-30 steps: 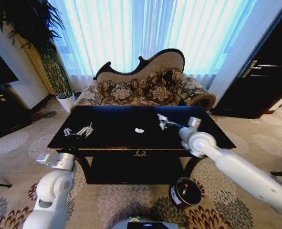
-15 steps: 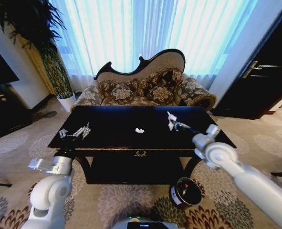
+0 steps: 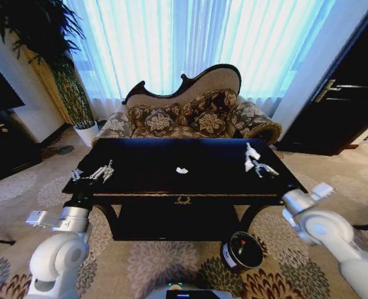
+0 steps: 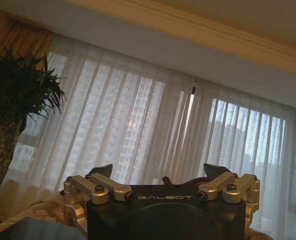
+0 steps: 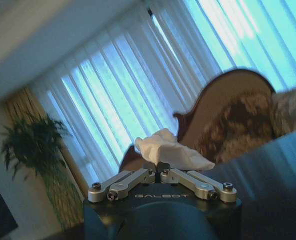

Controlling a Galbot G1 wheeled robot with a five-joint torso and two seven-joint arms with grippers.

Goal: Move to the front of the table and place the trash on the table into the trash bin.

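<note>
The dark glossy table point(image 3: 146, 163) stands right in front of me, its gold ornament point(image 3: 183, 200) at the front centre. One white paper wad of trash point(image 3: 182, 169) lies near the table's middle. Over the table's right end, my right gripper point(image 3: 254, 163) is shut on another white wad point(image 3: 251, 151). The right wrist view has that wad point(image 5: 171, 150) pinched at the tips of the right gripper point(image 5: 160, 169). My left gripper point(image 3: 90, 173) hovers open over the table's left end; in the left wrist view the left gripper point(image 4: 159, 174) holds nothing. The dark round trash bin point(image 3: 241, 250) stands on the carpet by the table's front right leg.
A patterned sofa point(image 3: 190, 118) sits close behind the table. At the back left are a tall plant and its white pot point(image 3: 86, 131). A dark cabinet point(image 3: 3, 143) is at the left and a dark door point(image 3: 342, 99) at the right. Patterned carpet surrounds the table.
My right arm has swung right with the white wad, from above the table's middle to its right end. The left arm has drawn back a little to the left.
</note>
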